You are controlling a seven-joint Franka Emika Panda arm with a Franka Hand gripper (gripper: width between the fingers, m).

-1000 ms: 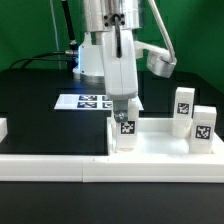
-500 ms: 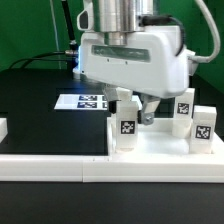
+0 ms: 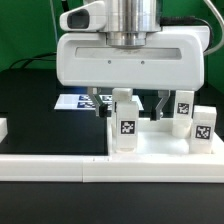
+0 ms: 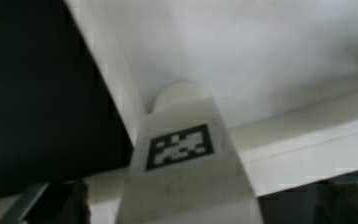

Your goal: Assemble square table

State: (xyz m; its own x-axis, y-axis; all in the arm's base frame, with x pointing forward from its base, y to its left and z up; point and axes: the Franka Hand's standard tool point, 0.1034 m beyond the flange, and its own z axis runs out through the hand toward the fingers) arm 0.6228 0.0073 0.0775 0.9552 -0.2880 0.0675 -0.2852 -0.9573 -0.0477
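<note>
The white square tabletop slab (image 3: 160, 147) lies flat at the front of the exterior view's right. A white leg block (image 3: 126, 120) with a tag stands upright on its near left corner. My gripper (image 3: 131, 106) hangs over that leg, open, with one finger on each side of it and a gap to each. In the wrist view the leg (image 4: 190, 140) rises between the dark fingers (image 4: 55, 203), with the gripper (image 4: 194, 208) straddling it. Two more leg blocks (image 3: 184, 110) (image 3: 203, 129) stand at the slab's right side.
The marker board (image 3: 80, 100) lies on the black table behind the slab. A long low white border wall (image 3: 50, 165) runs along the front edge. A small white block (image 3: 3, 128) shows at the exterior view's left edge.
The gripper has turned about its vertical axis from edge-on to broadside. Its fingers now stand either side of the upright leg block. The leg has not moved.
</note>
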